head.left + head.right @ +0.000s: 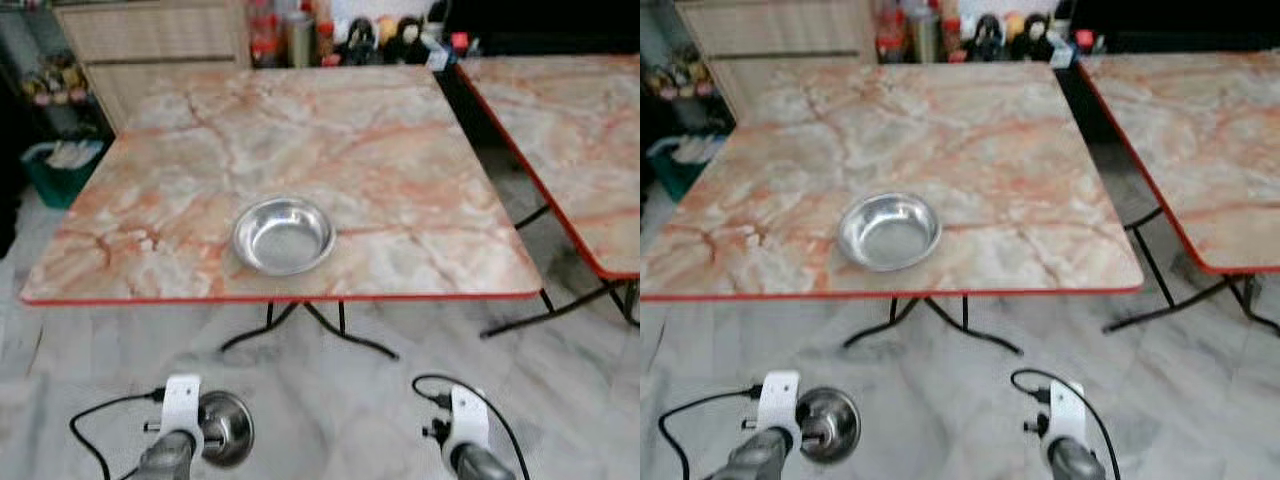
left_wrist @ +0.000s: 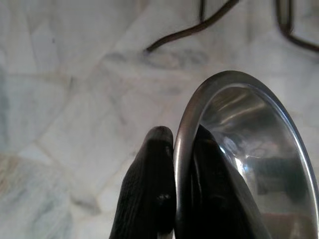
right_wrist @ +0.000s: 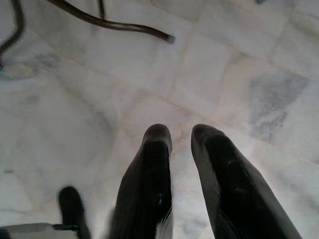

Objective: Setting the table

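My left gripper point(image 2: 182, 149) pinched the rim of a steel bowl point(image 2: 249, 164) low over the marble floor point(image 3: 99, 99). My right gripper point(image 3: 180, 137) hung beside it, fingers slightly parted, empty. Ahead, a second bowl point(image 1: 284, 235) sat near the table point(image 1: 400, 160) edge.

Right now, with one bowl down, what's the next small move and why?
Probably raise the left gripper up and forward over the table. It grips a second steel bowl by its rim, low above the floor, while the first bowl already sits near the table's front edge.
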Tool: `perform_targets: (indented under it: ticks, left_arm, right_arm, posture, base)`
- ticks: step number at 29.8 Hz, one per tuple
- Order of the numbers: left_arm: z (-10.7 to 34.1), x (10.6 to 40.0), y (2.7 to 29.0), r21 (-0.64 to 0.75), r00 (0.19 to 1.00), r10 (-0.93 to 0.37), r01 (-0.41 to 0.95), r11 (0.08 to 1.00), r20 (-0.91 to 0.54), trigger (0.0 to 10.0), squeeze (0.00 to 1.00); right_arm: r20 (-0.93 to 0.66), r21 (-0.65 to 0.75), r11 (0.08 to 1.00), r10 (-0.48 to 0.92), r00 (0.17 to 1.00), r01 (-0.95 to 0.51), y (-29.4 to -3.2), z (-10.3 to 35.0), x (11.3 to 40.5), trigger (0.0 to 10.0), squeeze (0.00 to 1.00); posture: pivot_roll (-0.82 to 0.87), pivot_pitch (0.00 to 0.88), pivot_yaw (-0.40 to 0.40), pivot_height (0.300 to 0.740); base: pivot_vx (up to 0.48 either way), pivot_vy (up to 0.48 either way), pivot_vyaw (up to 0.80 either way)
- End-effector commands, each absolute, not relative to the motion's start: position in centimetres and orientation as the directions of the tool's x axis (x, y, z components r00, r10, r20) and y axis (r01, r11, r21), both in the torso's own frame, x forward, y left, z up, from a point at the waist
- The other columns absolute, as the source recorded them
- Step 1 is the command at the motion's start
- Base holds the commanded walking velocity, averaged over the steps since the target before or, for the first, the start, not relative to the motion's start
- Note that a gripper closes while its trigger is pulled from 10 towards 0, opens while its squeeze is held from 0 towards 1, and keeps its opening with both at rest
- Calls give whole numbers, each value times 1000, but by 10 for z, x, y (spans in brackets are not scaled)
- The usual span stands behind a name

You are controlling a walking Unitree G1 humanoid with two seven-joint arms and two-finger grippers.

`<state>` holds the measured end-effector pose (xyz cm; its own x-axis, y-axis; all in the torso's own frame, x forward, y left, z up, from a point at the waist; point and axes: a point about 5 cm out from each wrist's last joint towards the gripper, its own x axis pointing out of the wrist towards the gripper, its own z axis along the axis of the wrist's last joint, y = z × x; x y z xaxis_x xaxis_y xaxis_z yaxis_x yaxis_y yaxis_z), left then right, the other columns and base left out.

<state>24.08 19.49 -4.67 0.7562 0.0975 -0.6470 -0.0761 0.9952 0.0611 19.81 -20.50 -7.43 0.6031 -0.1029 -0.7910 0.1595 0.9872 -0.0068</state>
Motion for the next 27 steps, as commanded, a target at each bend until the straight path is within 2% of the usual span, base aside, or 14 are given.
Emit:
perform_targets:
  ticks: [1, 19, 27]
  left_arm:
    - [-48, 237, 200, 77, 750, 107, -75, 994, -653, 10000, 0]
    - [-49, 237, 199, 69, 752, 100, -73, 995, -652, 10000, 0]
    - [-48, 237, 200, 78, 757, 103, -69, 995, -646, 10000, 0]
  right_arm:
    - [-787, 0, 987, -98, 610, 159, -203, -73, 202, 10000, 0]
    - [-788, -1, 988, -95, 608, 153, -203, -72, 203, 10000, 0]
    - [-789, 0, 989, -93, 607, 151, -203, -72, 203, 10000, 0]
  posture:
    - [21, 105, 12, 736]
    - [23, 106, 9, 736]
    - [25, 106, 9, 736]
  base:
    - [289, 0, 0]
    - [263, 0, 0]
    - [0, 0, 0]
